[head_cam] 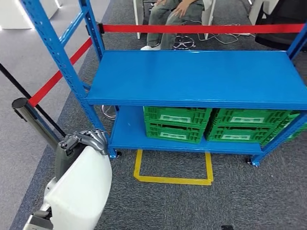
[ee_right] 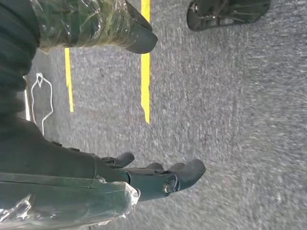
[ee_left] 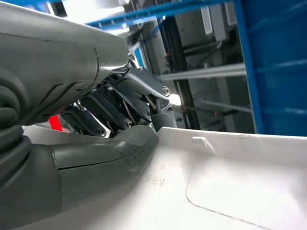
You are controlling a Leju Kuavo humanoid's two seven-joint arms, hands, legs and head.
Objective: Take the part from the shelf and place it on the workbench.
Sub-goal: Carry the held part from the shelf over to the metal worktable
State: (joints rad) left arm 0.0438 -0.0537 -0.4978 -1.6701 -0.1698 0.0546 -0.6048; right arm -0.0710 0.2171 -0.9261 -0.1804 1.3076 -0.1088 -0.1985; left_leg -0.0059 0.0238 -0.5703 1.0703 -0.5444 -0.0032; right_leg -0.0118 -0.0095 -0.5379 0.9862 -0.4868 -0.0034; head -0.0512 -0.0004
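Head view: smooth, glossy white part [head_cam: 81, 191] in left hand [head_cam: 85, 140].

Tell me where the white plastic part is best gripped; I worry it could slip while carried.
By its rim, coming over the edge, as the left hand does: the white plastic part is a broad, smooth shell, and only the thin edge lets the thumb press one face with fingers behind.

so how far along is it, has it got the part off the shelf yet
Done: the left hand grips the white part, which is off the blue shelf. In hand: carrying it; the right hand hangs open over carpet. Left: setting it on the workbench.
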